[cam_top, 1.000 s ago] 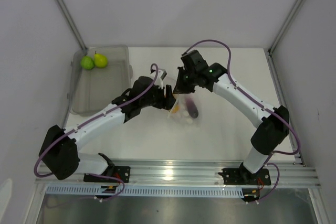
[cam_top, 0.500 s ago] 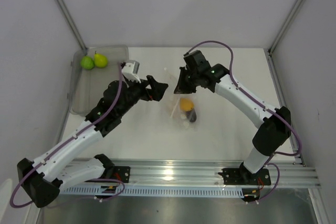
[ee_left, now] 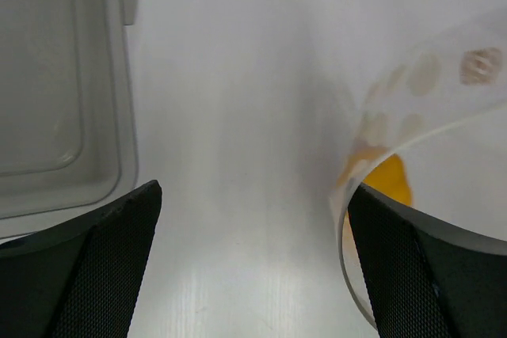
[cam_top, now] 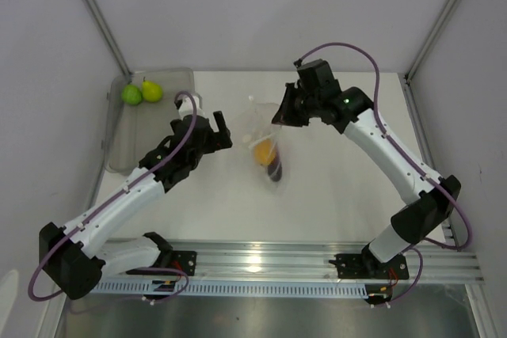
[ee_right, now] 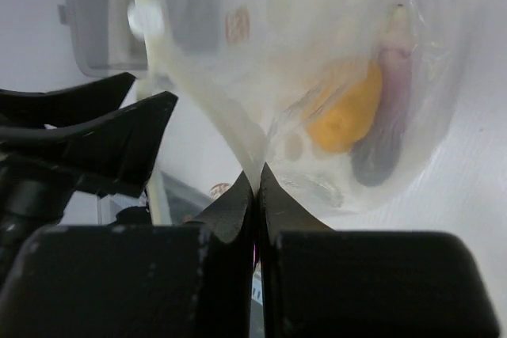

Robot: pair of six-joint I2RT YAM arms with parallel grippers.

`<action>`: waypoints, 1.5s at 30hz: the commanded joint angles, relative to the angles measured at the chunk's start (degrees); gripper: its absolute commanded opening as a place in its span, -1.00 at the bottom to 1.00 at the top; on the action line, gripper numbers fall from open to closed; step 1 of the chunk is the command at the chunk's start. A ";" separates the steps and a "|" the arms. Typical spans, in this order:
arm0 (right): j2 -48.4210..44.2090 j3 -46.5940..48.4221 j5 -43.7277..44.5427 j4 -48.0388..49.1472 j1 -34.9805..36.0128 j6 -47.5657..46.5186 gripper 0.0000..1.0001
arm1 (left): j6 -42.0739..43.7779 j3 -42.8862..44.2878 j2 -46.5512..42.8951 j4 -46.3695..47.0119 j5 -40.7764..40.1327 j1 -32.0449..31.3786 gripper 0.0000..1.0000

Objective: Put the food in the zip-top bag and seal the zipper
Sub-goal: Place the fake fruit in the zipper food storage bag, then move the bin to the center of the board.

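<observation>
**Status.** The right gripper (cam_top: 285, 114) has its fingers together, clamped on a fold of the zip-top bag (cam_top: 264, 134). The bag trails from that pinch over the middle of the table (cam_top: 333, 187). Two pieces sit inside it: the orange-yellow round fruit (cam_top: 261, 151) and, toward the near edge, the eggplant (cam_top: 274, 167) against it. The bag's long axis runs from the pinch toward the near edge.

The left gripper (cam_top: 221, 130) has its fingers apart with nothing between them. It is near the bag's left side and not touching it.

**Remaining items.** The round green fruit (cam_top: 131, 94) and the pear (cam_top: 152, 91) lie side by side in the grey bin (cam_top: 111, 144), at its far end, in the far-left corner of the table.

**Controlling relation.** From the left fingers, both fruits lie toward the far-left corner, well apart from the gripper. The left arm is the nearer one, and the right arm is occupied with the bag, so the fetch probably falls to the left. The pear's stem points toward the far edge, so its long axis appears to run roughly near-to-far.

**View differences.**
- **Overhead view:** only this view shows the two fruits in the bin.
- **Left wrist view:** it shows a bare part of the bin and a curved clear strip, judged to be the zipper (ee_left: 339, 219), with the orange fruit behind it.
- **Right wrist view:** only this view confirms the pinch, with plastic caught between the closed fingers. How wide the mouth stands open cannot be told.
</observation>
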 commanded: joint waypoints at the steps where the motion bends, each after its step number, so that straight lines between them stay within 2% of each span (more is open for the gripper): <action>1: -3.46 4.33 0.72 -2.59 -2.12 -2.58 -1.00 | -2.22 3.09 1.68 -5.88 -10.35 0.79 0.99; 2: -4.50 3.63 0.37 -2.33 -2.56 -2.58 -1.00 | -2.40 3.72 2.55 -8.25 -13.68 1.14 0.99; 4: -5.74 0.65 -0.51 -0.67 -3.53 -2.15 -1.00 | -1.00 4.51 4.67 -8.27 -13.37 3.33 0.97; 5: -6.70 -0.41 -1.30 -0.22 -3.79 -2.14 -1.00 | 1.79 4.43 5.37 -6.62 -10.23 5.43 0.77; 7: -7.32 -2.43 -1.48 0.57 -4.15 -1.97 -1.00 | 4.97 4.60 7.30 -5.11 -4.42 7.98 0.64; 8: -7.50 -2.96 -1.66 0.83 -4.23 -2.05 -1.00 | 8.29 4.34 8.01 -4.06 1.17 10.08 0.64; 9: -7.85 -3.66 -1.74 0.92 -4.58 -1.97 -1.00 | 9.37 4.69 9.67 -2.92 2.71 10.98 0.64; 13: -8.38 -4.81 -2.53 1.72 -5.11 -2.23 -1.00 | 11.31 6.71 14.41 -4.22 0.62 12.74 0.69; 16: -9.34 -5.77 -3.32 2.59 -5.64 -2.49 -1.00 | 8.16 8.73 16.62 -6.95 1.04 15.46 0.69; 18: -10.05 -6.30 -4.12 3.03 -5.82 -2.84 -1.00 | 9.98 5.25 14.01 -3.37 6.37 15.64 0.68; 19: -10.14 -6.48 -4.29 2.95 -6.08 -2.85 -1.00 | 11.39 1.57 9.64 2.74 8.85 15.64 0.68; 21: -9.88 -6.83 -4.12 3.12 -6.08 -2.94 -1.00 | 12.19 -4.40 5.13 8.58 15.77 15.64 0.72; 24: -8.65 -7.71 -4.21 4.61 -6.17 -2.41 -1.00 | 13.86 -7.34 -1.03 17.29 24.58 15.56 0.72; 29: -5.05 -7.89 -2.98 6.02 -6.17 -1.70 -1.00 | 13.77 -10.50 -4.64 22.29 35.13 15.03 0.72; 31: -3.64 -7.10 -1.92 6.29 -6.17 -1.79 -1.00 | 13.08 -11.74 -7.10 25.20 39.44 14.94 0.84; 35: 0.23 -5.08 -1.48 5.50 -5.99 -2.49 -1.00 | 11.41 -14.03 -9.56 31.18 51.81 14.94 0.91; 37: 1.02 -4.90 -1.04 5.58 -5.82 -2.41 -1.00 | 10.79 -14.03 -10.53 32.86 54.48 14.94 0.95; 38: 1.11 -4.90 -1.04 5.58 -5.82 -2.58 -1.00 | 10.53 -14.03 -10.79 33.12 55.19 14.94 0.96; 40: 0.85 -4.81 -0.52 5.15 -5.73 -2.85 -1.00 | 10.09 -12.37 -11.41 29.81 51.09 14.94 0.96; 41: 0.59 -4.81 0.01 4.80 -5.73 -3.19 -1.00 | 9.74 -11.66 -11.32 26.83 47.06 14.94 0.96; 42: -0.29 -4.90 0.45 4.01 -5.82 -3.37 -1.00 | 9.64 -8.44 -10.98 20.53 38.41 14.94 0.93; 44: -1.43 -5.33 1.16 3.04 -6.08 -3.72 -1.00 | 11.57 -6.30 -8.08 14.00 30.88 15.03 0.88; 45: -1.96 -5.60 1.07 2.95 -6.08 -3.64 -1.00 | 12.19 -5.08 -6.51 11.01 24.50 15.03 0.78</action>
